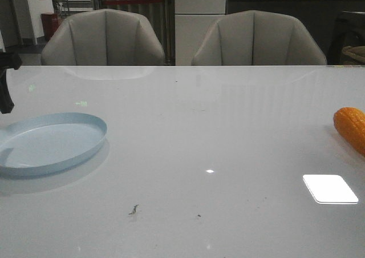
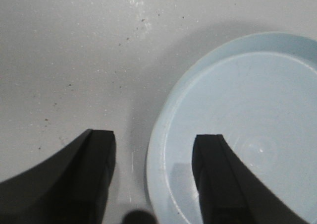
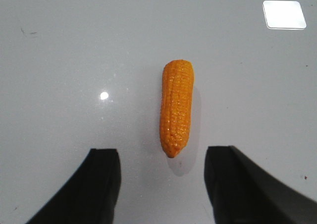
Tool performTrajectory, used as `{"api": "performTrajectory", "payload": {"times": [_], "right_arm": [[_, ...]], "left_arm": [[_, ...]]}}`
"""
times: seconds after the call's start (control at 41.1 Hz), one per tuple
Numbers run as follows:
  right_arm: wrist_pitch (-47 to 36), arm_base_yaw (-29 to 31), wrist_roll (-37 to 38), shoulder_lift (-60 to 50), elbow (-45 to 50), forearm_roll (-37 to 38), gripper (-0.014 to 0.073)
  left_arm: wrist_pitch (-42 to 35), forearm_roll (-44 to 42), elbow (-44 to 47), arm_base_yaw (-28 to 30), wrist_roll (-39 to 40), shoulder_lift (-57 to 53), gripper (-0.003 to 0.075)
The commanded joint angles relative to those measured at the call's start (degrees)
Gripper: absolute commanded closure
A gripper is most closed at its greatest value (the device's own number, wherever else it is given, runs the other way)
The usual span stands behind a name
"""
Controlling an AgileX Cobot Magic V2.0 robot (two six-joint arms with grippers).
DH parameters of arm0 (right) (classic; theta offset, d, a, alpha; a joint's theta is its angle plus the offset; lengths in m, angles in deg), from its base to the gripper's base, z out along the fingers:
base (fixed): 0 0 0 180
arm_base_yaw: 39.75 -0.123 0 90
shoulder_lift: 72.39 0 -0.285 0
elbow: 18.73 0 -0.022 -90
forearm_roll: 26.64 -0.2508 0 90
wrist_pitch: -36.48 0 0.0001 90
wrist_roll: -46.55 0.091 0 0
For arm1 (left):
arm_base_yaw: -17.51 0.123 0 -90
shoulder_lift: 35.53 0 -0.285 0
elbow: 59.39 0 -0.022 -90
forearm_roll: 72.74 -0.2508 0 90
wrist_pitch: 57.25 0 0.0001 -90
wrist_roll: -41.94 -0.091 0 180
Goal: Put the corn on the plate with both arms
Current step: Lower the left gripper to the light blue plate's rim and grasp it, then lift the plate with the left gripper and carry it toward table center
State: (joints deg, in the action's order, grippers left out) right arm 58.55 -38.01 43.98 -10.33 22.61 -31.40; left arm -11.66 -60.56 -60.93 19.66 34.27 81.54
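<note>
The orange corn (image 1: 352,128) lies on the white table at the far right edge of the front view. In the right wrist view the corn (image 3: 176,106) lies lengthwise just ahead of my open right gripper (image 3: 162,157), its tapered tip close to the gap between the fingers, untouched. The pale blue plate (image 1: 48,142) rests at the left of the table. My left gripper (image 2: 153,140) is open above the plate's rim (image 2: 161,135), one finger over the plate and one over the table. Only a dark piece of the left arm (image 1: 7,81) shows in the front view.
Two grey chairs (image 1: 104,38) (image 1: 258,39) stand behind the table's far edge. A flat white square sits on the glossy tabletop near the corn. Small dark specks (image 1: 133,210) mark the table surface.
</note>
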Motion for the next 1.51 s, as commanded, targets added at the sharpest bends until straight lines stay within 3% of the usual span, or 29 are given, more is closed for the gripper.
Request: {"api": "performTrajectory", "payload": {"times": [0.0,0.437,0.559,0.729,1.118,1.312,1.482], "right_arm": [[-2.0,0.0,-0.6,-0.3,-2.0,0.4,0.0105],[-0.1,0.0,-0.6,-0.3,-2.0,0.4,0.0105],[-0.1,0.0,-0.6,-0.3,-2.0,0.4,0.0105],[-0.1,0.0,-0.6,-0.3,-2.0,0.4,0.0105],[-0.1,0.0,-0.6,-0.3,-2.0,0.4,0.0105],[-0.1,0.0,-0.6,-0.3,-2.0,0.4,0.0105],[-0.1,0.0,-0.6,-0.3,-2.0,0.4,0.0105]], "left_arm": [[-0.8,2.0,-1.9,0.0,0.6,-1.0,0.0301],[-2.2,2.6,-1.9,0.0,0.5,3.7,0.0309],[-2.4,2.6,-1.9,0.0,0.5,3.7,0.0409],[-1.9,2.6,-1.9,0.0,0.5,3.7,0.0634],[5.5,7.6,-8.3,0.0,0.5,3.7,0.0619],[11.9,17.2,-16.4,0.0,0.5,3.7,0.0619],[12.9,28.5,-20.9,-1.6,0.5,3.7,0.0619]]}}
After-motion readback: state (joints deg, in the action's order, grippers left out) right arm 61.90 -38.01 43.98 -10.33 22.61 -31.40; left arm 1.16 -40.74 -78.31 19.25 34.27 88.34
